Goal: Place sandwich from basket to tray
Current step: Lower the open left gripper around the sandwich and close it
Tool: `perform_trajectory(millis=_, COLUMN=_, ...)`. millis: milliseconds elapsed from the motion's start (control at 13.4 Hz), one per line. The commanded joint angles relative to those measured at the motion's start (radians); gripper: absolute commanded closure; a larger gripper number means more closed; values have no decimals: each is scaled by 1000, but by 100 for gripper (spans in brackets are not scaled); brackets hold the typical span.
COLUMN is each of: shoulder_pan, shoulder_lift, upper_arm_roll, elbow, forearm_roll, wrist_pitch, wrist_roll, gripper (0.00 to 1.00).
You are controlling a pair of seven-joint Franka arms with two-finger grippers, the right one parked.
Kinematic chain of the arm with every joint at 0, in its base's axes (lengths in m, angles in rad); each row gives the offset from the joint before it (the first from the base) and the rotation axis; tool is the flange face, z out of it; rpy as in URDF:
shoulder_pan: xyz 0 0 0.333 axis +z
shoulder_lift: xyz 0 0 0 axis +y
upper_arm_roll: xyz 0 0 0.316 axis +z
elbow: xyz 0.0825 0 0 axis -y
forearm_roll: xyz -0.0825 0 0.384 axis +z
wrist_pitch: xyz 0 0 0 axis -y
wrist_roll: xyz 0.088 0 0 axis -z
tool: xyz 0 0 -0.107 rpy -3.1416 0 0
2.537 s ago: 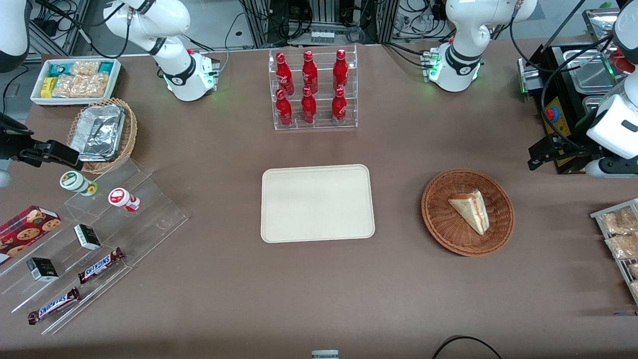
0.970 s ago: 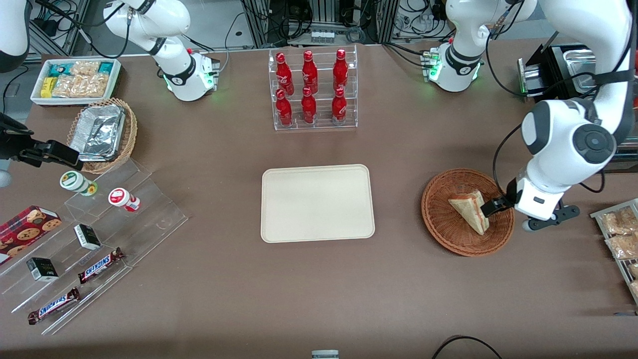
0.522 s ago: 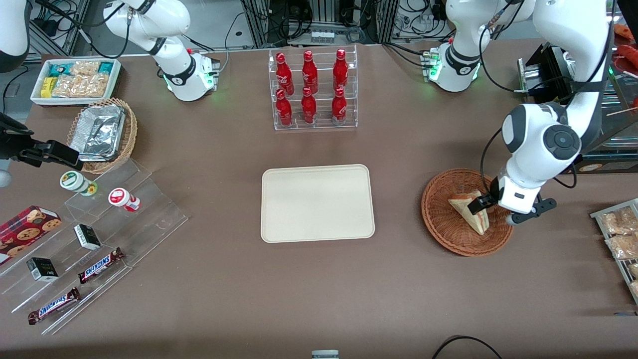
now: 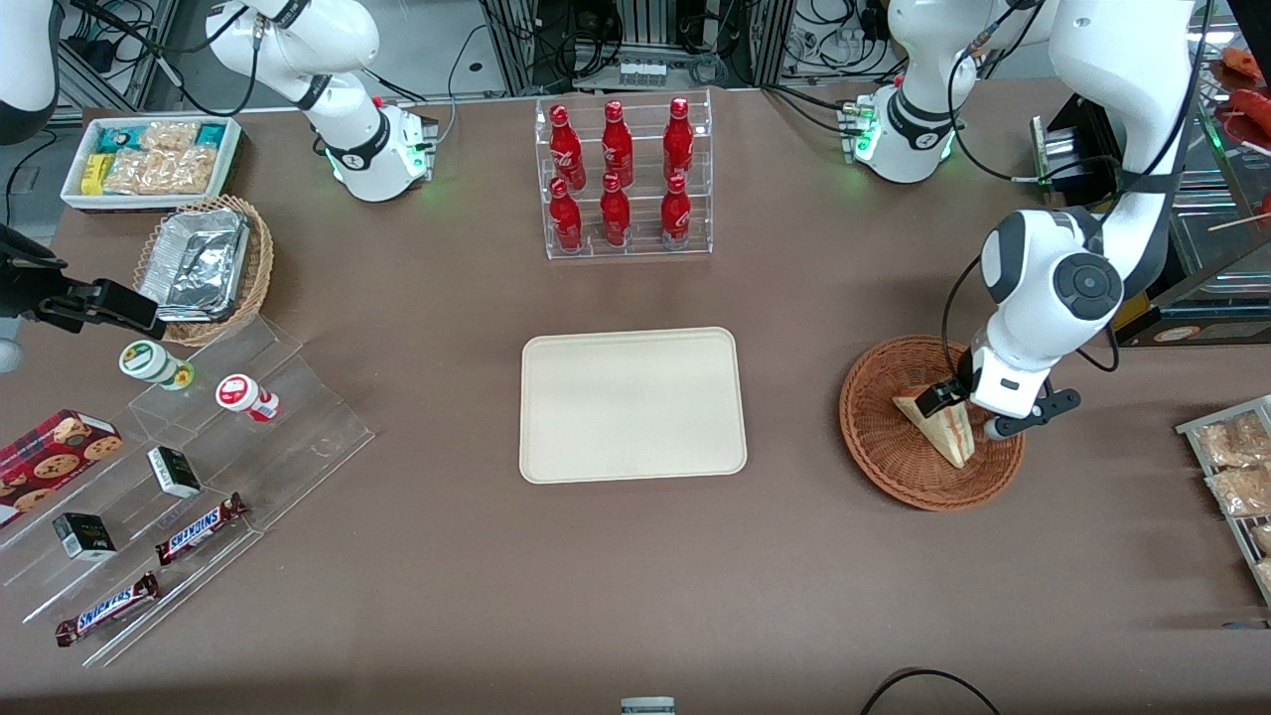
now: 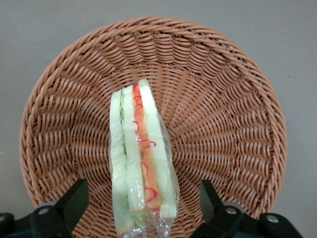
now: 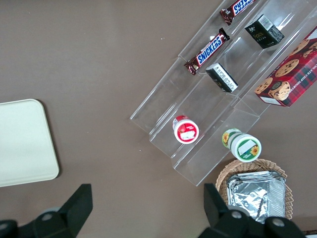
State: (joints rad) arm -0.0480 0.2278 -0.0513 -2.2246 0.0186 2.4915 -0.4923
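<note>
Brown table point(image 4: 447, 596) carries tray point(image 4: 633, 405), basket point(image 4: 884, 442).

Reddish-brown woven basket point(image 4: 894, 457) on a flat brown bench point(image 4: 635, 576). The sandwich point(image 5: 141, 163) is pale bread with red, green and yellow stripes along the cut edge. Tray point(image 4: 633, 405) is plain cream. White arm, black gripper point(image 5: 143, 208) over the basket, fingers spread either side of the sandwich. Bright red bottles point(image 4: 616, 174) in a clear rack.
</note>
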Motion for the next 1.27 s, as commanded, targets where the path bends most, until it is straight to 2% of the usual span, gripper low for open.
perform_trajectory(millis=0, shoulder_pan=-6, shoulder_lift=28, upper_arm_roll=1, elbow=-6, forearm_roll=18, wrist_pitch=33, wrist_roll=-29, gripper=28)
perform_trajectory(millis=149, shoulder_pan=-6, shoulder_lift=44, upper_arm_roll=1, elbow=-7, forearm_roll=18, wrist_pitch=47, wrist_roll=-29, gripper=59)
perform_trajectory(millis=299, shoulder_pan=-4, shoulder_lift=41, upper_arm_roll=1, elbow=-3, forearm_roll=18, wrist_pitch=43, wrist_roll=-26, gripper=98)
perform_trajectory(millis=522, shoulder_pan=-4, shoulder_lift=-1, upper_arm_roll=2, elbow=14, forearm_roll=20, wrist_pitch=-5, wrist_roll=-17, gripper=100)
perform_trajectory(millis=746, shoulder_pan=-6, shoulder_lift=-34, upper_arm_roll=-2, elbow=155, forearm_roll=20, wrist_pitch=-240, wrist_roll=-14, gripper=100)
perform_trajectory(millis=970, shoulder_pan=-6, shoulder_lift=-35, upper_arm_roll=-71, elbow=339, forearm_roll=15, wrist_pitch=-471, wrist_roll=-28, gripper=100)
perform_trajectory(millis=1194, shoulder_pan=-6, shoulder_lift=13, upper_arm_roll=-185, elbow=465, forearm_roll=11, wrist_pitch=-537, wrist_roll=-57, gripper=100)
